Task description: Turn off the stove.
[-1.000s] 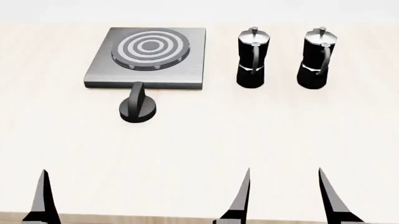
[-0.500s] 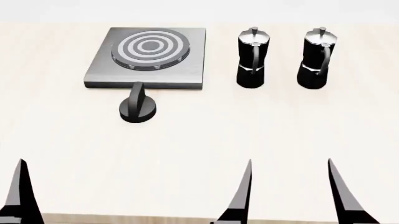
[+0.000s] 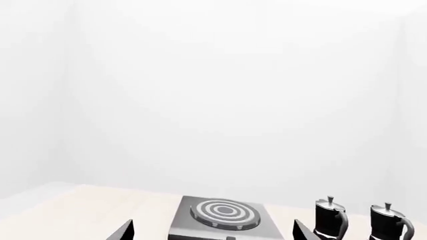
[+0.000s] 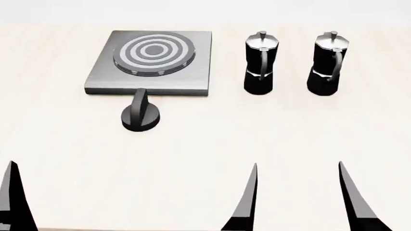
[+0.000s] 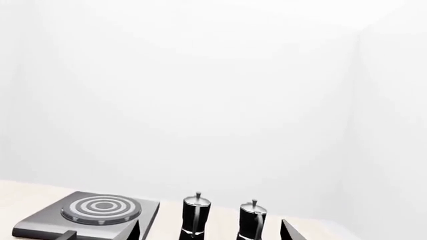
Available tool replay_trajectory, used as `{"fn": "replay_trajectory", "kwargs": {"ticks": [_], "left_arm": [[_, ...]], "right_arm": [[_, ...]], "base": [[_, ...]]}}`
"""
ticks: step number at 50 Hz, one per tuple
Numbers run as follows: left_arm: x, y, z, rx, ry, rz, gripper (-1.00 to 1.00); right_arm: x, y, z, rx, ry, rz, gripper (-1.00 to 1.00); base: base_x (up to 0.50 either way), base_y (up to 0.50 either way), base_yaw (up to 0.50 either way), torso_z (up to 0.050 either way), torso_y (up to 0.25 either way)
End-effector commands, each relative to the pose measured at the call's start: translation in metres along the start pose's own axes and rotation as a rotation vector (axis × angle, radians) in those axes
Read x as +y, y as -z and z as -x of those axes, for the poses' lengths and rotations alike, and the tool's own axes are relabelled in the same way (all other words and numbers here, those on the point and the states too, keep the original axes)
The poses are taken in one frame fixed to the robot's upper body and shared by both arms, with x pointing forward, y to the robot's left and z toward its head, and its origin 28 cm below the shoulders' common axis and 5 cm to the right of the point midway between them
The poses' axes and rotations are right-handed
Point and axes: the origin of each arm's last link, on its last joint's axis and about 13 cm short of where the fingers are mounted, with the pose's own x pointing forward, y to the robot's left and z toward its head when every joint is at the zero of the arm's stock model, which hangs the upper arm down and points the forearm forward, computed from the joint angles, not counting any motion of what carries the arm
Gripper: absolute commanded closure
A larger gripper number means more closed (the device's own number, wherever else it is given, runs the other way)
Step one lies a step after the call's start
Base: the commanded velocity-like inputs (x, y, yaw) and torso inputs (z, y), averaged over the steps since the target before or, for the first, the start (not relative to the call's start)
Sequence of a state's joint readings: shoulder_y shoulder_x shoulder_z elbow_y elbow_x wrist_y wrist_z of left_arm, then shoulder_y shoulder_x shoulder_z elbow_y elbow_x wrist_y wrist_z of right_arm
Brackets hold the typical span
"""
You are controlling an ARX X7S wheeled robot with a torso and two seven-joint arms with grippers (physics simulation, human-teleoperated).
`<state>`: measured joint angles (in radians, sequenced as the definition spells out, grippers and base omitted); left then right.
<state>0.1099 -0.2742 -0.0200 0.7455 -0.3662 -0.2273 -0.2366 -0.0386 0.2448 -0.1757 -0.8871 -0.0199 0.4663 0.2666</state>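
The stove (image 4: 103, 77) is a grey metal slab with a ringed burner (image 4: 154, 52), lying at the far left of the pale table. Its black ridged knob (image 4: 141, 115) sits just in front of the slab, with the handle pointing at it. My right gripper (image 4: 297, 166) hangs open over the table's near edge, far from the knob. Of my left gripper only one finger (image 4: 14, 202) shows, at the bottom left corner. In the left wrist view the left gripper (image 3: 213, 222) is wide open, with the stove (image 3: 193, 227) framed between its fingers. In the right wrist view the right gripper (image 5: 211, 222) is open and empty.
Two black moka pots with silver lids (image 4: 260, 62) (image 4: 330, 60) stand to the right of the stove, level with it. They also show as moka pots (image 5: 195, 217) (image 5: 250, 222) ahead of the right gripper. The pale wooden table (image 4: 257, 134) stretches between grippers and stove.
Both grippers have spread wider: the left finger slid towards the left edge and the right fingers moved apart and slightly forward. The head view shifted a little.
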Motion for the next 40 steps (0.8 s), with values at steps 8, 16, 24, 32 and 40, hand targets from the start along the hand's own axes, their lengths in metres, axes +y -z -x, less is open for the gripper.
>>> {"fn": "replay_trajectory", "kwargs": {"ticks": [8,16,24,32,40], "left_arm": [[-0.0002,-0.0008,0.0004,-0.004,-0.002,0.000,-1.00],[-0.0002,-0.0015,0.0011,-0.006,0.000,0.000,-1.00],[0.0000,-0.0010,0.0008,-0.005,-0.001,-0.001,-1.00],[0.0001,-0.0008,0.0005,-0.005,-0.002,-0.001,-1.00],[-0.0001,-0.0009,0.0001,-0.006,-0.003,-0.002,-1.00]], "right_arm": [[-0.0005,-0.0007,0.0002,-0.006,0.000,-0.002,-1.00],[-0.0004,-0.0006,0.0007,-0.003,-0.001,-0.006,-1.00],[0.0000,-0.0004,0.0008,-0.002,-0.003,-0.004,-1.00],[0.0002,0.0000,0.0005,-0.001,-0.005,-0.005,-1.00],[0.0006,0.0000,0.0001,-0.002,-0.009,-0.002,-1.00]], "base": [[0.22,0.00,0.00,0.000,0.000],[0.25,0.00,0.00,0.000,0.000],[0.25,0.00,0.00,0.000,0.000],[0.25,0.00,0.00,0.000,0.000],[0.25,0.00,0.00,0.000,0.000]]}}
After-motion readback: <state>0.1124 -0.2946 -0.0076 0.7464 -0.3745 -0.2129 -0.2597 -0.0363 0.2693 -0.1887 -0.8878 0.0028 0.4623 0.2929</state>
